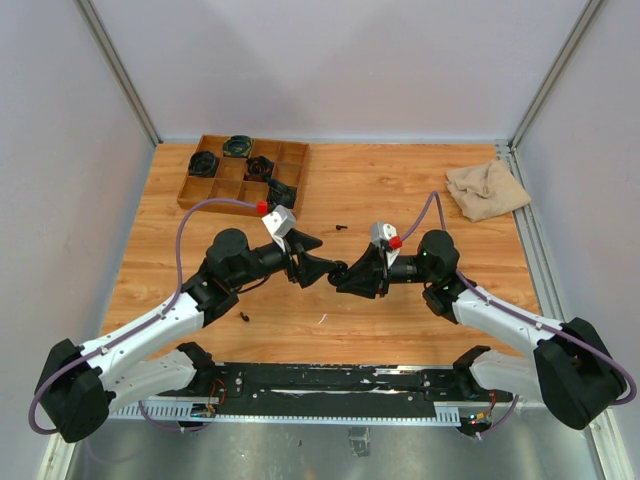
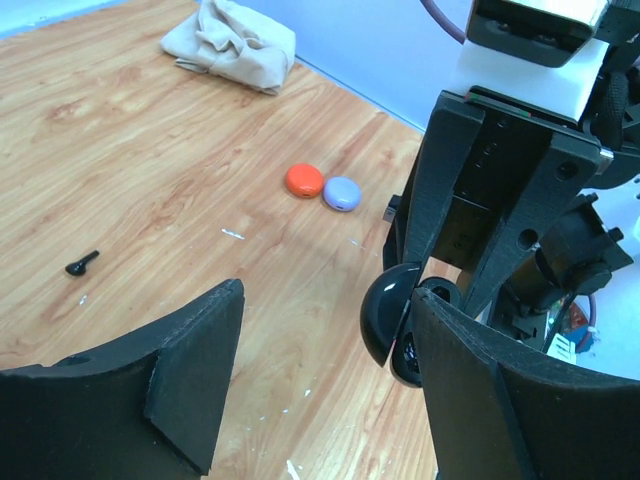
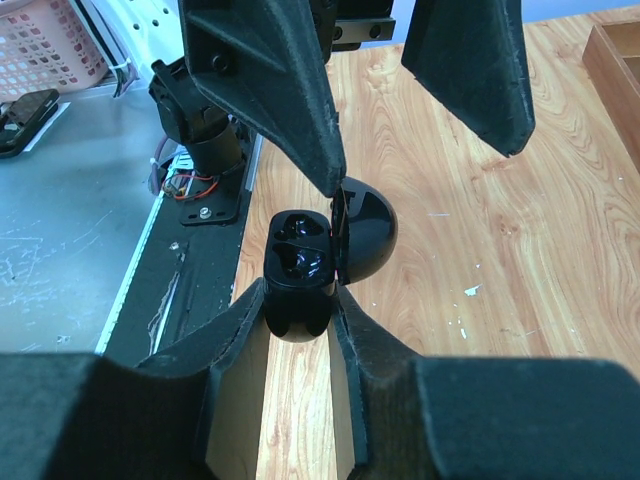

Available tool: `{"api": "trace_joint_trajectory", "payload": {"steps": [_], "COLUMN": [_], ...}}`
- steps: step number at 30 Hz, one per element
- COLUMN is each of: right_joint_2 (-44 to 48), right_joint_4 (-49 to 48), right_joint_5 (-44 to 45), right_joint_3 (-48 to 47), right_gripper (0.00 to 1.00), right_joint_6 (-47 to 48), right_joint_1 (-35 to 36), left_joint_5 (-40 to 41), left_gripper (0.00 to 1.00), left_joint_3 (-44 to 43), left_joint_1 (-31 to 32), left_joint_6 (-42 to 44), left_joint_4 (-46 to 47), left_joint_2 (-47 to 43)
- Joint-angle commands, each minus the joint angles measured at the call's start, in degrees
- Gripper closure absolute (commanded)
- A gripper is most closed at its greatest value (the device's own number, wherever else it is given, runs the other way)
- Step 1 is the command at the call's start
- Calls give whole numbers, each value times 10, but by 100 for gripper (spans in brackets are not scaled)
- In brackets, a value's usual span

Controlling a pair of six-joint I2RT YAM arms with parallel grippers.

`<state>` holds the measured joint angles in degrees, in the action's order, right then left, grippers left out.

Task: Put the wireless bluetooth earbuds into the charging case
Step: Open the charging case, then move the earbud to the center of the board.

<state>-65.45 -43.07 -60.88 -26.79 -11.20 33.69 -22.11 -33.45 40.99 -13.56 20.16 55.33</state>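
My right gripper is shut on the base of a round black charging case, held above the wood with its lid swung open. My left gripper is open. One of its fingers touches the case at the seam between lid and base; the other hangs free over the wood. In the top view the two grippers meet at the table's middle. One black earbud lies on the wood beyond them, and another near the left arm. Whether the case's sockets hold anything is unclear.
An orange round case and a lavender one lie side by side on the table. A wooden compartment tray with dark items stands at the back left. A beige cloth is at the back right.
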Motion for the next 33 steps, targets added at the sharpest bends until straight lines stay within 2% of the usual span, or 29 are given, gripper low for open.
{"api": "trace_joint_trajectory", "payload": {"steps": [1, 4, 7, 12, 17, 25, 33], "right_joint_2": [7, 8, 9, 12, 6, -10, -15], "right_joint_4": [0, 16, 52, 81, 83, 78, 85], "right_joint_5": [-9, 7, 39, 80, 102, 123, 129], "right_joint_3": [-4, -4, -4, 1, 8, 15, 15], "right_gripper": [93, 93, 93, 93, 93, 94, 94], "right_joint_6": [19, 32, 65, 86, 95, 99, 105], "right_joint_1": [-4, -4, -4, -4, -4, -4, -4], "left_joint_5": [19, 33, 90, 246, 331, 410, 421], "left_gripper": [27, 26, 26, 25, 25, 26, 28], "left_joint_3": [-19, -19, -23, -37, -50, -31, 28], "left_joint_1": [-3, -2, -3, -2, -3, -3, -9], "left_joint_6": [-1, -14, -40, -117, -190, -329, -400], "left_joint_4": [-3, -16, -58, -196, -328, -480, -544], "left_joint_2": [-8, -13, -21, -38, -36, -25, -25]}}
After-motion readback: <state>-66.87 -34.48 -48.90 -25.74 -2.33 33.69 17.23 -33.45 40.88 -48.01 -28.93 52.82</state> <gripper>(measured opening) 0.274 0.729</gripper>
